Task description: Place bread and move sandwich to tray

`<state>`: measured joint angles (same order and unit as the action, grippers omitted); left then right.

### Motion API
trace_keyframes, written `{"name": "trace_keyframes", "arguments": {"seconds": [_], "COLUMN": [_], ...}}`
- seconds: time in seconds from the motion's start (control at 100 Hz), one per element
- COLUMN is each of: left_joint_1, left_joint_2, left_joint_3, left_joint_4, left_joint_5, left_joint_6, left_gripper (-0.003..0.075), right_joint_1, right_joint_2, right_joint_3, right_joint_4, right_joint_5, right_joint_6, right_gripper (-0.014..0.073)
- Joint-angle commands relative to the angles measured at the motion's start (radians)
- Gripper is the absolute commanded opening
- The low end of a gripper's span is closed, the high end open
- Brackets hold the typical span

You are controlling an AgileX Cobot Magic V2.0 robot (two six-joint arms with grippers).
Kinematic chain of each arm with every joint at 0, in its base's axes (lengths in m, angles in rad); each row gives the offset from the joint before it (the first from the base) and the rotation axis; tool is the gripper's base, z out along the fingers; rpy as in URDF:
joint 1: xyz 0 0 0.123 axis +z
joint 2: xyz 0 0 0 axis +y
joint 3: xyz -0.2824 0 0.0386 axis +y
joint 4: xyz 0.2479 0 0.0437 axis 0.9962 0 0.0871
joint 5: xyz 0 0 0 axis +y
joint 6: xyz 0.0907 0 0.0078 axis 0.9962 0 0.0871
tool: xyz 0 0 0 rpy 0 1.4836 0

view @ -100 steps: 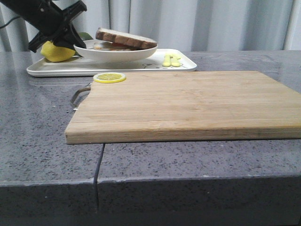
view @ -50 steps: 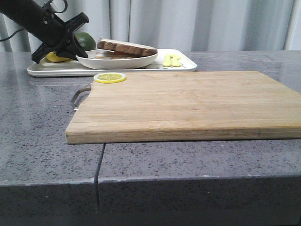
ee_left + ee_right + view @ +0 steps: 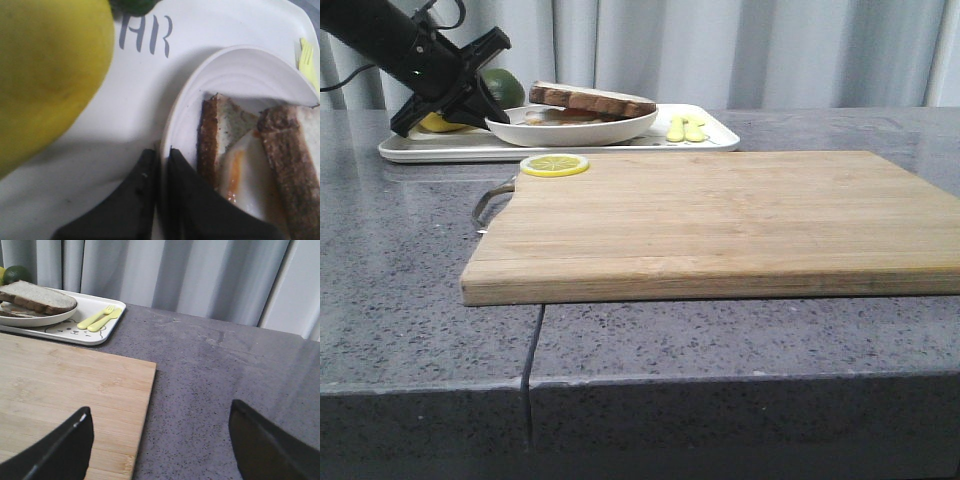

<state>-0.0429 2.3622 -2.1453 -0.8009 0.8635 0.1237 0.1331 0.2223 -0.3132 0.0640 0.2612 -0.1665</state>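
Observation:
The sandwich (image 3: 590, 99) lies on a round white plate (image 3: 572, 129), which rests on the white tray (image 3: 560, 146) at the back left. Its top bread (image 3: 595, 97) is a thick brown-crusted slice. My left gripper (image 3: 478, 100) is shut on the plate's left rim. In the left wrist view the fingers (image 3: 182, 170) pinch the plate rim (image 3: 240, 65) between them. Beside them lie a crusted slice (image 3: 207, 135), the fried egg (image 3: 240, 165) and the bread (image 3: 290, 170). My right gripper (image 3: 160, 440) is open over the cutting board's right edge, holding nothing.
A wooden cutting board (image 3: 720, 220) fills the middle of the grey table, with a lemon slice (image 3: 554, 165) at its back left corner. A lemon (image 3: 45, 75), a lime (image 3: 505, 85) and a yellow fork and spoon (image 3: 685, 127) share the tray.
The left gripper has lowered the plate with the sandwich from a raised position down onto the tray and slightly to the right. It keeps its hold on the rim.

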Motion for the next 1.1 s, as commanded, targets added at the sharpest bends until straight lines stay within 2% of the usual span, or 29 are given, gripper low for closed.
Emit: {"name": "trace_keyframes", "arguments": {"seconds": [0.0,0.21,0.3,0.83,1.09], "left_joint_1": [-0.005,-0.005,0.000,0.041,0.049], "left_joint_2": [-0.074,-0.074,-0.074,-0.198,-0.329], "left_joint_3": [-0.034,-0.034,-0.034,-0.034,-0.034], "left_joint_4": [-0.057,-0.057,-0.057,-0.052,-0.048], "left_joint_5": [-0.026,-0.018,-0.013,0.070,0.196], "left_joint_6": [-0.007,-0.007,-0.007,-0.009,-0.009], "left_gripper": [0.0088,0.0363,0.0430,0.0433,0.0433], "right_joint_1": [-0.006,-0.006,-0.006,-0.006,-0.006], "right_joint_2": [0.006,0.006,0.006,0.006,0.006], "right_joint_3": [-0.026,-0.026,-0.026,-0.026,-0.026], "right_joint_4": [-0.002,-0.002,-0.002,-0.002,-0.002], "right_joint_5": [-0.080,-0.080,-0.080,-0.080,-0.080], "right_joint_6": [-0.001,-0.001,-0.001,-0.001,-0.001], "right_gripper": [0.0552,0.0552,0.0552,0.0552,0.0552]}}
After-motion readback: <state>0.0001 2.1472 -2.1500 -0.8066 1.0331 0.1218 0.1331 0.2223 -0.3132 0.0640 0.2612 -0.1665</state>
